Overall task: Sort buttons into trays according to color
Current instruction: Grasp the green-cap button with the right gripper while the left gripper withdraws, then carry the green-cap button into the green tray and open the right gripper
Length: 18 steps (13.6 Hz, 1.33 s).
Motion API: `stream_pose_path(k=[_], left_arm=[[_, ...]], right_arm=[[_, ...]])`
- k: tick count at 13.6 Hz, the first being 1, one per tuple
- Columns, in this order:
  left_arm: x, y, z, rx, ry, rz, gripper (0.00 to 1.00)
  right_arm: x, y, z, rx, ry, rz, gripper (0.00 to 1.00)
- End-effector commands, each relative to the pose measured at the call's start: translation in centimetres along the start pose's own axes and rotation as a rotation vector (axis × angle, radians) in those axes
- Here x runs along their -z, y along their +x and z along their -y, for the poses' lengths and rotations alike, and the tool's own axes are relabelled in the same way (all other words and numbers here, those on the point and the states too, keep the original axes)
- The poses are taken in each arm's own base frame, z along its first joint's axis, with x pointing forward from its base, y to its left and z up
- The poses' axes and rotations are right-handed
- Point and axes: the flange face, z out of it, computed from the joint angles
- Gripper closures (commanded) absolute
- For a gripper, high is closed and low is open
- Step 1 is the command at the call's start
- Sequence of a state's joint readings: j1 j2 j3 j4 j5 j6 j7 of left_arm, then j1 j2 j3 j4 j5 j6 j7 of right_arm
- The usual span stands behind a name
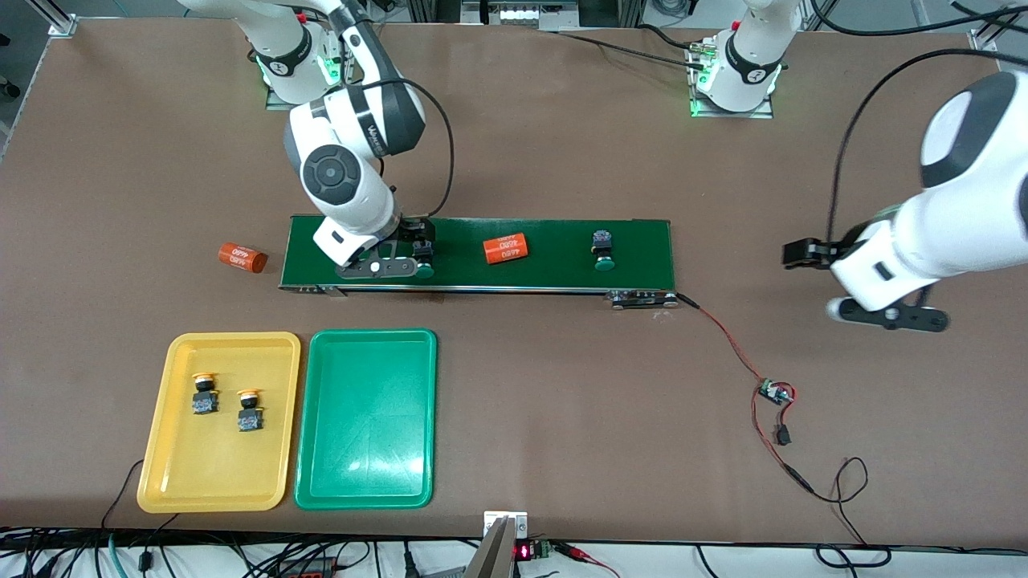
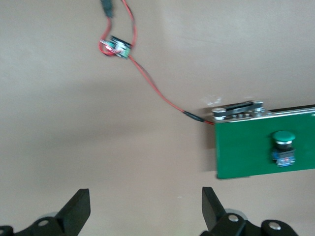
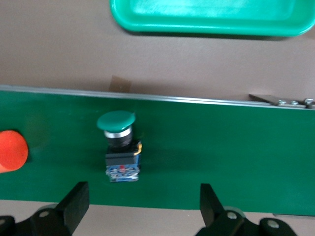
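Green-capped button (image 3: 119,147) lies on the conveyor belt (image 1: 554,269), directly under the right gripper (image 3: 142,209), whose fingers stand open either side of it, touching nothing. The pick of this button looks in hand; next comes a descent, a close on the body, then a carry to the empty green tray (image 1: 321,482). Both yellow-capped buttons (image 1: 206,392) sit in the yellow tray (image 1: 157,490). A second green button (image 1: 603,249) lies along the belt toward the left gripper (image 2: 145,211), which is moving open over bare table.

I see glossy plastic on the green tray (image 1: 367,420) and yellow tray (image 1: 218,422), a smooth matt conveyor belt (image 1: 554,241) edged in metal, and a matt brown table (image 1: 562,385).
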State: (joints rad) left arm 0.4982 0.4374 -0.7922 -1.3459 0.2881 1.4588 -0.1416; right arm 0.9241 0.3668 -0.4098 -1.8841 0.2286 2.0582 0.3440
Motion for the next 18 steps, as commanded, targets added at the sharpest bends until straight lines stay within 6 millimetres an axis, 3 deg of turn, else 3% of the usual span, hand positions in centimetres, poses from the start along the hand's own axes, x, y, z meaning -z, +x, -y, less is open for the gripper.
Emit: stream_pose_path(k=[1,2,5,7,8,9,11,13,16,18], left_arm=[[3.6,-2.2,1.5,-0.010,0.023,-0.064,0.00],[3.4,-2.6,2.6,-0.002,0.000,-0.078,0.00],[5.2,-4.9,4.1,-0.036,-0.015,-0.127,0.00],[5.5,-8.0,5.2,0.002,-0.014,-0.193,0.00],[5.4,-9.9,5.0,0.003,-0.003,-0.235,0.00],[5.1,-10.6,4.8,0.003,-0.002,-0.239,0.00],[5.1,-10.5,4.9,0.014,-0.002,-0.235,0.00],[5.7,-10.3,5.5,0.022,-0.002,-0.194,0.00],[6.2,-9.8,5.1,0.014,-0.017,-0.158,0.00],[6.5,-10.0,5.0,0.014,-0.014,-0.198,0.00]], right_arm=[[-2.8,-0.7,1.5,0.016,-0.038,-0.016,0.00],[-3.8,-0.9,1.9,0.024,-0.047,-0.019,0.00],[-6.4,-0.6,1.0,0.017,-0.053,-0.051,0.00],[-7.4,-0.1,0.5,0.013,-0.063,-0.055,0.01],[-7.8,0.3,0.2,0.006,-0.066,-0.060,0.10],[-8.0,0.3,0.1,0.004,-0.066,-0.060,0.17],[-7.9,0.4,-0.1,-0.008,-0.066,-0.060,0.51],[-7.6,0.5,0.0,-0.017,-0.059,-0.062,0.72],[-6.7,0.8,0.0,-0.021,-0.046,-0.077,0.79],[-5.1,2.5,-1.5,-0.080,-0.030,-0.107,0.80]])
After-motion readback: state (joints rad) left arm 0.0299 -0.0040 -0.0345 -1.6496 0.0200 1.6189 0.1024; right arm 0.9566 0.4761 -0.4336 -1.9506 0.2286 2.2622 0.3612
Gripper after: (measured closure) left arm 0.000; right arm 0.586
